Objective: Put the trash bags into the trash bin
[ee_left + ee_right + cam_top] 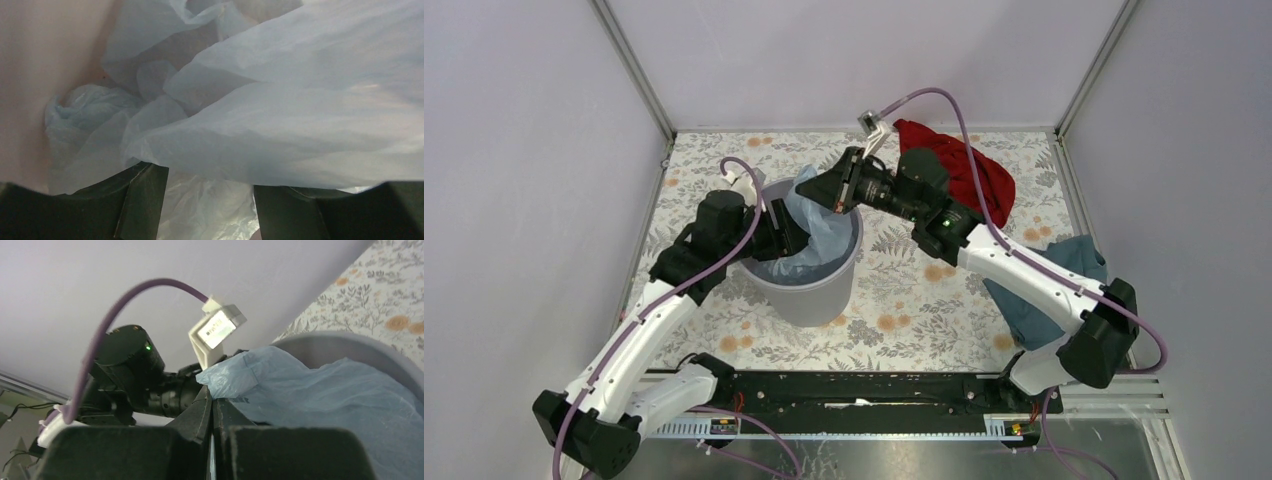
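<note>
We see R tool [212,399] clenched on bag [824,235] edge at bin [809,295] rim; bag's mostly inside. L tool [207,185] is down in the bin, jaws apart, plastic folds crowding our view. Red cloth [984,165] sits behind R arm, teal cloth [1034,300] under it, both on table [904,300].
</note>
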Tool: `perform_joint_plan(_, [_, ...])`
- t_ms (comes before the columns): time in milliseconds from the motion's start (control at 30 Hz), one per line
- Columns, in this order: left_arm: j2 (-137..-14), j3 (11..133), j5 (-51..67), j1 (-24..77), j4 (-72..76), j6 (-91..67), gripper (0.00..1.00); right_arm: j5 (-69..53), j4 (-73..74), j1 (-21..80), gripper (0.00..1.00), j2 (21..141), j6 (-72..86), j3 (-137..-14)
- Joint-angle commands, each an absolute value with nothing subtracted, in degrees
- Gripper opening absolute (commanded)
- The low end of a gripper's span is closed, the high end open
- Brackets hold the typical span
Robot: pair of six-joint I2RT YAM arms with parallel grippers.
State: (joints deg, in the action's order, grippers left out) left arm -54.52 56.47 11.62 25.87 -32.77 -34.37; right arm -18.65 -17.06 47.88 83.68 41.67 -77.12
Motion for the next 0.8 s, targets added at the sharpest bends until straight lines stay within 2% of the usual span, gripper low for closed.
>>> perform_joint_plan(0, [-52.3, 56.7, 10.1, 26.1, -32.4, -32.3, 0.65, -18.4, -18.2, 49.6, 0.0, 85.1, 40.0, -75.5])
perform_joint_plan(133, [-47.9, 57.4, 11.7, 26.1, -33.5, -28.7, 0.8, -19.3, -14.9, 49.9, 0.0, 85.8, 36.5, -75.8])
perform_joint_plan(333, [-40.3, 62.5, 16.6, 26.1, -39.3, -22.1, 0.98, -16.6, -4.6, 49.9, 0.0, 83.9, 28.4, -82.3])
perform_joint_plan(433, [-37.8, 66.5, 22.8, 26.1, -41.7, -17.7, 0.99, -18.9, -5.0, 50.0, 0.0, 82.7, 29.3, -82.3])
perform_joint_plan(567, [-38.8, 70.9, 13.6, 26.1, -43.7, -18.8, 0.99, -26.1, -11.4, 50.0, 0.0, 82.3, 36.4, -80.0])
perform_joint_plan(633, [-39.7, 71.4, 12.3, 26.1, -42.1, -20.3, 0.99, -28.1, -13.7, 50.0, 0.05, 82.4, 39.7, -79.3])
perform_joint_plan(700, [-40.3, 70.5, 11.9, 26.1, -38.7, -21.9, 0.99, -29.3, -15.2, 50.0, 0.05, 82.2, 42.4, -78.8])
perform_joint_plan(767, [-42.1, 70.3, 12.6, 26.1, -36.7, -22.5, 0.9, -29.5, -16.6, 50.0, 0.06, 81.8, 44.7, -78.5])
